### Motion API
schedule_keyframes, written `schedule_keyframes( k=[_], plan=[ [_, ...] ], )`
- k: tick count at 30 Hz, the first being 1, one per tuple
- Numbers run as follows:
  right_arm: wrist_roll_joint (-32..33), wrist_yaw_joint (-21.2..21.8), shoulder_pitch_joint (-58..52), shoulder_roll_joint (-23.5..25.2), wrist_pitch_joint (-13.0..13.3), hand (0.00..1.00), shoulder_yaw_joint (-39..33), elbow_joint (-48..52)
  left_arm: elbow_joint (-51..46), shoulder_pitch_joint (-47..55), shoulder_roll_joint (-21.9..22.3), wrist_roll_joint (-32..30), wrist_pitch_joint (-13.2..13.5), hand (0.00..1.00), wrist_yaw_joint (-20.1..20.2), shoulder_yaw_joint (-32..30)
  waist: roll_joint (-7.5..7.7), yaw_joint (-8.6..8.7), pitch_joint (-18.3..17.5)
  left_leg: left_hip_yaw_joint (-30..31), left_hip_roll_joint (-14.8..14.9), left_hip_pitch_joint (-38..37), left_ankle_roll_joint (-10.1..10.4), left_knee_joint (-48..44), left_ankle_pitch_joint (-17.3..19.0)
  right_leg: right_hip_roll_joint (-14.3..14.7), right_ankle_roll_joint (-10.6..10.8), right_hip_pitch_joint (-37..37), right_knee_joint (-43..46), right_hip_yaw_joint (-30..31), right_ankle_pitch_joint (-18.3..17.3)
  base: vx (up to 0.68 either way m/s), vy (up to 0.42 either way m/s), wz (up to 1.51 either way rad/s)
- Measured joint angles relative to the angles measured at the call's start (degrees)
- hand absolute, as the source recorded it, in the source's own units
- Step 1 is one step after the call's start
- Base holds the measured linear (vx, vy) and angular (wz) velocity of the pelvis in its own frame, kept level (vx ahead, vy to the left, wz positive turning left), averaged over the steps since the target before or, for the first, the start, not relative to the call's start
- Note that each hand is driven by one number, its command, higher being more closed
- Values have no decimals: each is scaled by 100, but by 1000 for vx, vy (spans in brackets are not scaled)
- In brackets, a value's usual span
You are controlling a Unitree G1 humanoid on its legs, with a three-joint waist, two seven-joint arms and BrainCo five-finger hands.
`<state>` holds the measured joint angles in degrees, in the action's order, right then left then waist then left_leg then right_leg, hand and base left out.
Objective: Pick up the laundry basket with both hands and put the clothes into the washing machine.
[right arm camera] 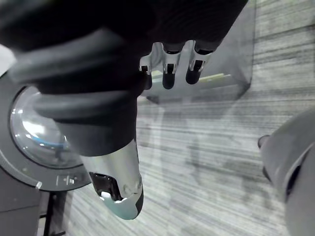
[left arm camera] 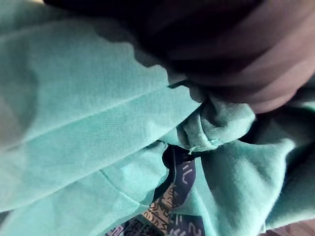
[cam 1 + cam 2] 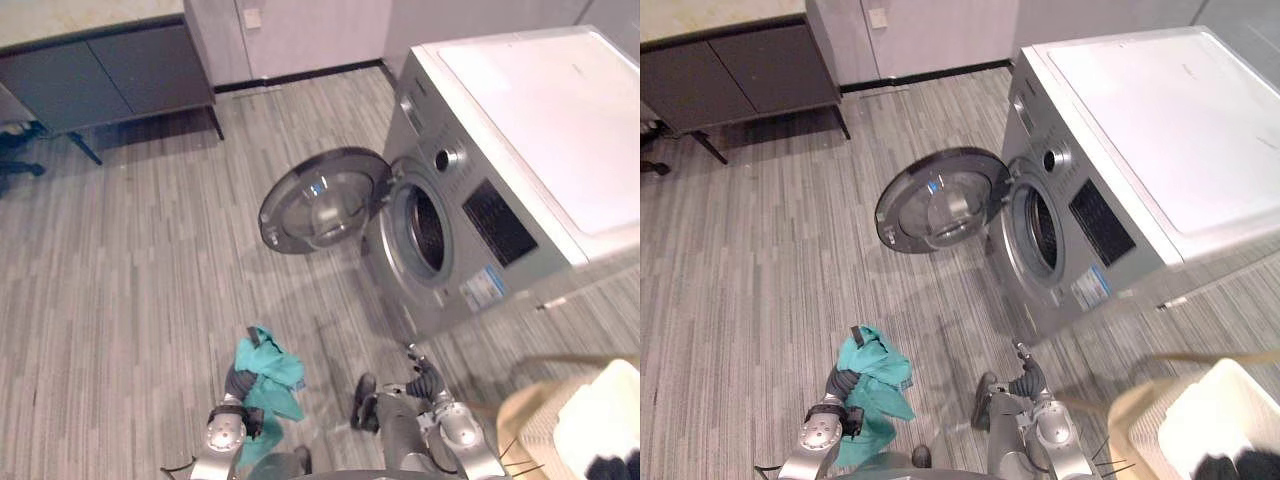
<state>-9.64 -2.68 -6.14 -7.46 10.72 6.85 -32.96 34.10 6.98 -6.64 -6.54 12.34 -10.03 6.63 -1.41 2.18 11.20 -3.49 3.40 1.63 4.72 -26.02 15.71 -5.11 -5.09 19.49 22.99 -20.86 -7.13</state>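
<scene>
right hand (image 3: pixel 426 380): fingers (image 1: pixel 168 73) straight, side by side, empty | left hand (image 3: pixel 242 386): buried in bunched teal garment (image 3: pixel 272 372), grip I couldn't tell | both hung low, facing silver front-loading washing machine (image 3: pixel 480 215), round door (image 3: pixel 320 200) open | white woven laundry basket (image 3: pixel 535 420) sat off right, untouched

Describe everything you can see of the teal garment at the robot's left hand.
The teal garment is soft, matte cloth, crumpled and bunched in the left hand, whose fingers look closed on it. It drapes over and below that hand, above the grey plank floor. The left wrist view shows a dark patch with pale and orange print among its folds. It hangs short of the open washing machine.
</scene>
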Motion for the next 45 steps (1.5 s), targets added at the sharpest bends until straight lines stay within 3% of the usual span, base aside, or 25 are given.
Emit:
schedule_keyframes(
  k=[1, 3, 5, 8, 10, 11, 12, 13, 14, 15, 17, 21, 23, 24, 25, 27, 28, 31, 33, 35, 36, 38, 39, 41, 45],
  plan=[
    [5, -11, 53, 28, 0, 0, 32, 21, 1, 78, 82, -22, -2, 100, 11, -3, -125, -13, 12, -328, 403, 503, 253, -1619, -461, 340, -99, -509, -344, 39, -74, 536, -157, -45],
    [13, -64, 95, 57, 7, 0, 106, 21, 13, 134, 134, -32, -5, 100, 19, 5, -97, -149, 31, -649, 914, 849, 79, -2933, -331, 672, -185, -1131, -736, 389, -127, 599, -141, -94],
    [12, -109, 124, 97, 7, 0, 83, 4, 16, 113, 168, -38, -4, 100, 51, 19, 24, -220, 39, -912, 1063, 1119, -151, -3239, -186, 716, -186, -1630, -1078, 735, -128, 496, -65, -90],
    [13, -119, 156, 69, 4, 0, -40, -120, 16, 38, 203, -87, 2, 100, 124, 58, 69, -223, 64, -859, 998, 1506, -221, -2305, -91, 633, -178, -2075, -1296, 1231, -123, 422, 85, -77],
    [12, -163, 203, 128, -3, 0, -157, -229, 17, 37, 206, -89, 2, 100, 125, 79, 118, -260, 114, -400, 735, 1685, -160, -1432, -74, 513, -166, -2251, -1295, 1515, -130, 347, 202, -91],
    [12, -221, 197, 156, -1, 0, -189, -245, 16, 24, 209, -91, 3, 100, 119, 126, 170, -298, 145, 176, 438, 1743, 48, -488, -215, 411, -91, -2339, -1293, 1752, -155, 322, 280, -112],
    [7, -231, 182, 138, 6, 0, -186, -253, 18, 66, 210, -99, 3, 100, 118, 202, 94, -313, 122, 720, 321, 1687, 231, 371, -569, 403, 102, -2362, -1275, 1949, -203, 383, 355, -126],
    [1, -236, 183, 118, 8, 0, -184, -254, 18, 95, 230, -103, 4, 100, 115, 233, 5, -334, 118, 978, 353, 1651, 281, 760, -936, 436, 273, -2385, -1265, 2053, -276, 310, 382, -152],
    [-1, -242, 189, -49, 16, 0, -181, -213, 35, 169, 362, -102, 1, 100, 115, 273, -341, -348, 90, 1341, 553, 1621, 379, 968, -1740, 613, 726, -2455, -1261, 2296, -605, 264, 423, -130],
    [1, -262, 287, 114, -14, 0, -190, -364, 293, -67, 305, -105, -36, 100, 121, 296, -117, -296, 172, 1112, 380, 1696, 312, 522, -1471, 348, 854, -2458, -1180, 2443, -816, 236, 398, -121],
    [-19, -236, 188, 215, 0, 0, -168, -361, 317, -248, 229, -144, -72, 100, 115, 304, 27, -302, 127, 733, 242, 1579, 69, 558, -1172, 66, 948, -2266, -1003, 2650, -782, 137, 314, -84],
    [-20, -238, 173, 261, -1, 0, -133, -345, 246, -270, 29, -210, -70, 100, 116, 398, 57, -295, 107, -170, 233, 1304, -136, 448, -721, -242, 1235, -1971, -814, 3252, -608, 75, 262, -108],
    [-20, -239, 223, 263, -6, 0, -112, -346, 235, -270, -21, -209, -73, 100, 113, 391, 100, -297, 96, -585, 321, 1204, -169, 506, -638, -296, 1363, -1703, -679, 3208, -497, 45, 143, -118],
    [-20, -247, 256, 258, -6, 0, -71, -347, 229, -267, -45, -208, -78, 100, 114, 384, 108, -294, 87, -801, 393, 1132, -177, 597, -639, -334, 1360, -1523, -569, 2800, -399, 46, 71, -133],
    [-20, -260, 305, 244, -8, 0, 27, -414, 106, -206, -49, -206, -87, 100, 108, 351, 141, -296, 70, -1161, 488, 960, -180, 773, -632, -490, 1190, -1309, -428, 1659, -266, 78, 54, -129],
    [-24, -264, 296, 240, -8, 0, 95, -424, -55, -138, -56, -202, -83, 100, 112, 275, 150, -260, 55, -1442, 537, 802, -229, 809, -603, -677, 1139, -1334, -387, 613, -239, 122, 47, -100],
    [-25, -263, 203, 223, -9, 0, 90, -427, -55, -160, -39, -197, -84, 100, 111, 262, 149, -215, 56, -1578, 557, 752, -226, 693, -518, -643, 1136, -1333, -431, 751, -267, 124, 42, -69],
    [-27, -244, 125, 217, -9, 0, 124, -441, -62, -186, -25, -194, -85, 100, 113, 167, 121, -149, 73, -1705, 853, 803, -135, 92, -347, -536, 1126, -1351, -419, 826, -416, 88, -57, -54],
    [-10, -287, 123, 90, -5, 0, 160, -453, -73, -228, -25, -35, -90, 100, 100, 21, -37, -138, 176, -1303, 1212, 1091, -133, -1091, -347, -301, 1103, -1536, -411, 882, -500, 68, -122, -73],
    [7, -378, 132, -87, -5, 0, 115, -446, -81, -292, 30, 60, -90, 100, -24, -20, -158, -134, 244, -851, 1266, 1230, -172, -1617, -441, -202, 1006, -1526, -267, 1180, -589, 45, -38, -66],
    [6, -390, 196, -87, -4, 0, 92, -449, -89, -356, 35, 92, -89, 100, -46, -15, -108, -139, 324, -715, 1241, 1415, -151, -1737, -389, -217, 984, -1483, -221, 1265, -605, 16, 61, -64],
    [7, -484, 302, -201, -5, 0, -27, -457, -184, -508, 74, 163, -83, 100, -148, -7, -158, -122, 367, -444, 1030, 1466, -77, -981, -325, -188, 982, -982, 165, 1502, -618, -29, 78, -74],
    [5, -518, 499, -288, -3, 0, -119, -457, -250, -691, 1, 202, -82, 100, -262, -20, -141, -105, 553, -482, 1010, 1433, 147, -772, -260, -189, 1028, -556, 630, 1695, -751, -58, 44, -69],
    [37, -608, 776, -278, -4, 0, -228, -441, -262, -1181, -98, 282, -81, 100, -420, -94, 74, 42, 1005, -635, 913, 1662, 142, -957, -219, -319, 1065, 6, 1270, 1812, -842, -174, 16, -44],
    [247, -747, 1189, -319, -19, 0, -309, -442, -264, -1817, -86, 545, -80, 100, -655, -249, 100, 98, 1315, -775, 992, 2550, 22, -1822, 178, -389, 1086, 1175, 2210, 2052, -921, -190, 46, -39]
  ],
)
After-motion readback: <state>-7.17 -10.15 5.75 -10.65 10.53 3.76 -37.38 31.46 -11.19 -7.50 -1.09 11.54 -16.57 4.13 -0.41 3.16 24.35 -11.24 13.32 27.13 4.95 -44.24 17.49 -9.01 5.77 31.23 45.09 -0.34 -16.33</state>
